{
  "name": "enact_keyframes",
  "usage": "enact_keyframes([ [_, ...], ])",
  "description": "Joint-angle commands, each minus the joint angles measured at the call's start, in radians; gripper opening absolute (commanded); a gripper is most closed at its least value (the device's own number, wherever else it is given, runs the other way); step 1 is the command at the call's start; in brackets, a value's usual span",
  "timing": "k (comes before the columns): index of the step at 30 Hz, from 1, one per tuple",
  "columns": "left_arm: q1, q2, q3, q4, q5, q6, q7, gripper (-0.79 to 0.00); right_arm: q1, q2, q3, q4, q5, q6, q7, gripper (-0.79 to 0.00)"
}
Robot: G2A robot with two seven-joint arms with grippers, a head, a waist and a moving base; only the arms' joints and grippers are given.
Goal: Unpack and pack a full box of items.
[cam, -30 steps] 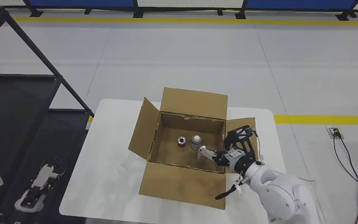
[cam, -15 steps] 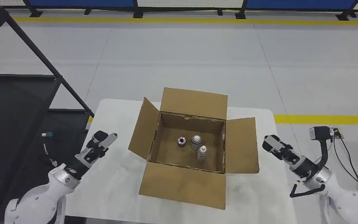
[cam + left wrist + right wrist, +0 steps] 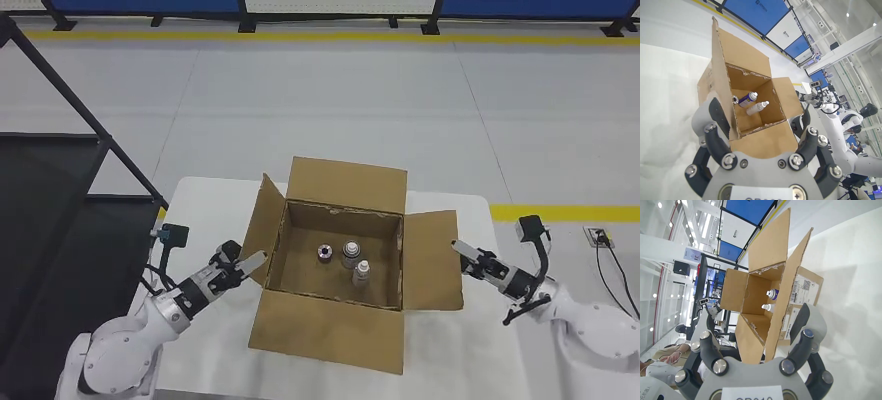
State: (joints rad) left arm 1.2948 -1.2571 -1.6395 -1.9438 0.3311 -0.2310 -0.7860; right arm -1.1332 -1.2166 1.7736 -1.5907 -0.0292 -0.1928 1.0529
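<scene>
The open cardboard box (image 3: pixel 325 330) stands in the middle of the white table (image 3: pixel 205 205) with its flaps spread. Inside stand a purple spray can (image 3: pixel 350 250), a white bottle (image 3: pixel 361 270) and a small round item (image 3: pixel 325 251). My left gripper (image 3: pixel 250 260) is open at the outer edge of the left flap (image 3: pixel 256 228); in the left wrist view that flap (image 3: pixel 721 62) runs between the fingers of the gripper (image 3: pixel 761 121). My right gripper (image 3: pixel 460 247) is open at the right flap (image 3: pixel 432 258); the right wrist view has this flap (image 3: pixel 789 279) between the fingers of the gripper (image 3: pixel 757 321).
A black frame rack (image 3: pixel 60 200) stands off the table's left side. Bare table lies on both sides of the box, and the front edge is close below it. The can (image 3: pixel 746 99) and bottle (image 3: pixel 756 108) sit in the box's right half.
A second ago the right arm reached over the box by the white bottle. It pulled back, the left arm came up, and both grippers have closed in on the side flaps.
</scene>
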Motion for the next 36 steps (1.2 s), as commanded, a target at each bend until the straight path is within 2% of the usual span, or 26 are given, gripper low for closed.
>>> enact_keyframes([
  [1,0.007,0.001,0.023,-0.014,0.009,0.000,0.003,0.000,0.008,0.003,-0.009,-0.003,0.031,-0.014,0.012,0.000],
  [5,0.013,0.002,0.065,-0.019,0.033,0.009,0.024,0.000,0.009,0.009,-0.013,-0.028,0.109,-0.044,0.054,0.000],
  [9,0.009,0.002,0.121,-0.011,0.043,0.033,0.036,0.000,0.041,0.013,-0.059,-0.035,0.186,-0.009,0.097,0.000],
  [14,-0.021,-0.002,0.175,0.020,0.022,0.096,0.061,0.000,0.113,0.007,-0.145,0.036,0.236,0.047,0.035,0.000],
  [20,-0.067,-0.009,0.234,0.079,-0.035,0.199,0.096,0.000,0.181,-0.002,-0.257,0.154,0.262,0.036,0.008,0.000],
  [26,-0.082,-0.008,0.260,0.115,-0.039,0.214,0.093,0.000,0.204,0.001,-0.281,0.244,0.281,0.006,0.015,0.000],
  [36,-0.102,-0.011,0.308,0.153,-0.051,0.247,0.149,0.000,0.270,-0.017,-0.399,0.368,0.262,-0.046,-0.096,0.000],
])
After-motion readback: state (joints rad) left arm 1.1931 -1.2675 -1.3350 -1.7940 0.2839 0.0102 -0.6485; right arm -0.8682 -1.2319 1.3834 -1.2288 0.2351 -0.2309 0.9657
